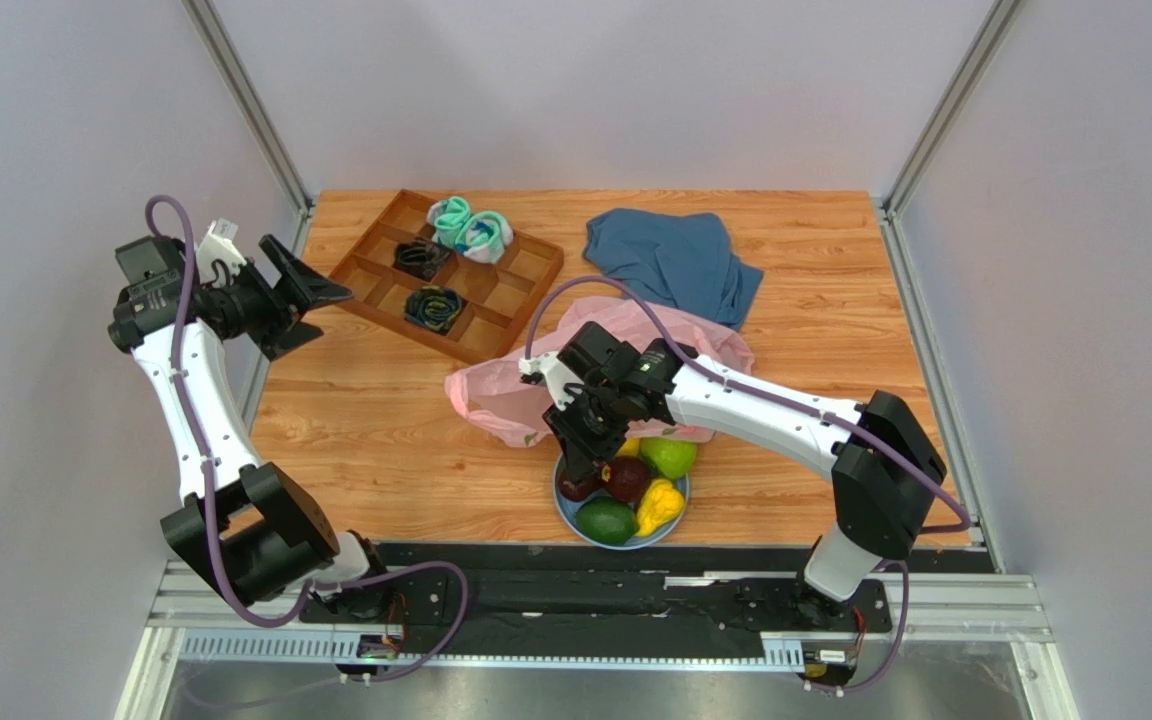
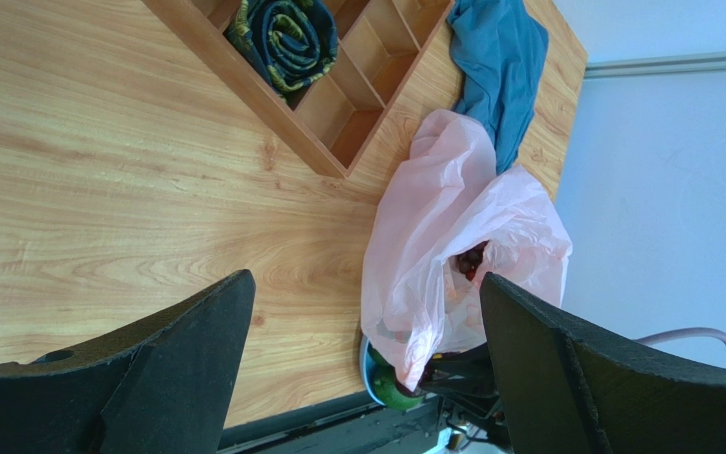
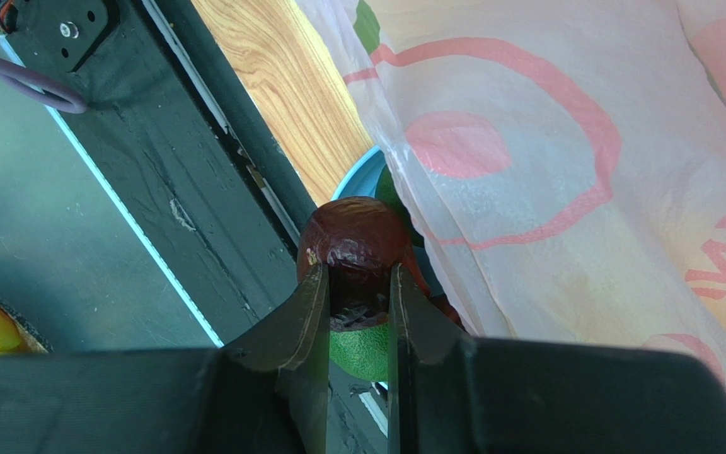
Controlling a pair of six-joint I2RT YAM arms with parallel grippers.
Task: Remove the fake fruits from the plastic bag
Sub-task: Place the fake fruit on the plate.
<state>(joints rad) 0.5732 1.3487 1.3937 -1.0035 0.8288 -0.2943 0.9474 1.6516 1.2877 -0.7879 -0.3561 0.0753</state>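
The pink plastic bag [image 1: 495,393] lies crumpled mid-table; it also shows in the left wrist view [image 2: 452,208] and the right wrist view [image 3: 566,142]. A purple grape bunch [image 2: 472,259] shows in its opening. A blue plate [image 1: 569,515] in front of it holds a lime-green apple [image 1: 669,455], a dark red fruit [image 1: 629,480], a green avocado [image 1: 608,521] and a yellow pear [image 1: 659,506]. My right gripper [image 1: 579,468] [image 3: 357,274] is shut on another dark red fruit [image 3: 355,244] just above the plate's left edge. My left gripper [image 1: 304,285] [image 2: 365,284] is open, empty, raised at the far left.
A wooden divided tray [image 1: 515,293] at the back left holds teal rolled socks [image 1: 470,228] and dark rolled socks [image 1: 434,309]. A dark blue cloth [image 1: 672,258] lies behind the bag. A black rail [image 1: 432,558] runs along the near table edge.
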